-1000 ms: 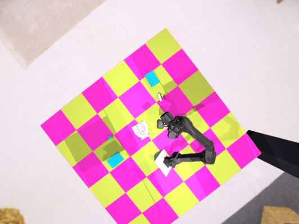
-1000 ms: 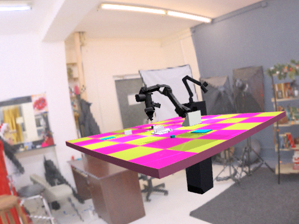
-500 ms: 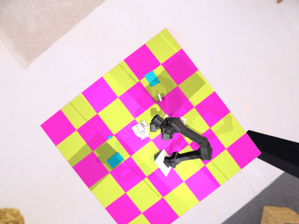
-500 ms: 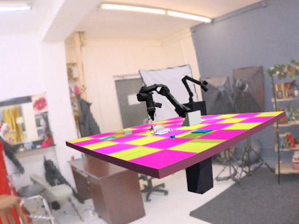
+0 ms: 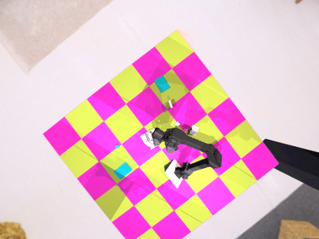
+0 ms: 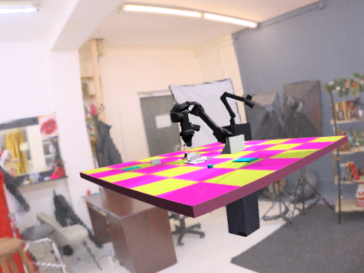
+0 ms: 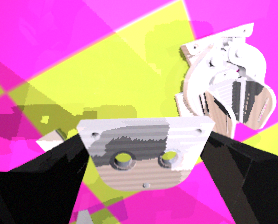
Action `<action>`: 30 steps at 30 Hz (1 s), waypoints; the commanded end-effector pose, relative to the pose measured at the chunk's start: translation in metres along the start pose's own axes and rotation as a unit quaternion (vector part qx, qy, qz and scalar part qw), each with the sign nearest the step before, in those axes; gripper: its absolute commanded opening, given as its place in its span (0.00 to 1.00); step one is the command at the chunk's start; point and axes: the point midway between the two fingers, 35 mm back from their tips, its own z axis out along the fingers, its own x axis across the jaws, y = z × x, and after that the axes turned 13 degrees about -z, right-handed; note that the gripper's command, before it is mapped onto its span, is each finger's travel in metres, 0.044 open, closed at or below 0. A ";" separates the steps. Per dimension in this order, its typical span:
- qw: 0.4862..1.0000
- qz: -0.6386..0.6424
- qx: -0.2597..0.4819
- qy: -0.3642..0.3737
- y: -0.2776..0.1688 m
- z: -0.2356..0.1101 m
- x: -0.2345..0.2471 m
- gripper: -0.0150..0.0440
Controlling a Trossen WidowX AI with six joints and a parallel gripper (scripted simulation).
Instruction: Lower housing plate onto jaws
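Observation:
My gripper (image 7: pixel 143 133) (image 6: pixel 187 144) is shut on the housing plate (image 7: pixel 146 173), a pale plate with two round holes, its straight edge toward the top of the wrist view. The plate is held above the table; the arm hides it in the top view. The white jaw assembly (image 7: pixel 198 49) (image 5: pixel 147 138) (image 6: pixel 200 159) sits on the table, up and right of the plate in the wrist view, not under it. Its two curved jaws show there, with a rounded, part-shaded piece at the right. I cannot tell the stubs apart clearly.
Cyan tiles (image 5: pixel 162 84) (image 5: pixel 123 171) lie on either side, with a small cyan cube (image 5: pixel 117 146) (image 6: pixel 210 166). Small white blocks (image 5: pixel 170 103) (image 5: pixel 194 130) stand behind and beside the arm. A large white block (image 6: pixel 237 144) is by the arm's base. Another black arm (image 6: pixel 230 108) stands behind.

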 end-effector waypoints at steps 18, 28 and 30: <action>0.996 -0.092 -0.002 0.011 0.013 0.003 -0.069 0.85; 0.991 -0.135 -0.001 0.021 0.025 0.005 -0.099 0.85; 0.989 -0.144 0.000 0.023 0.028 0.006 -0.105 0.85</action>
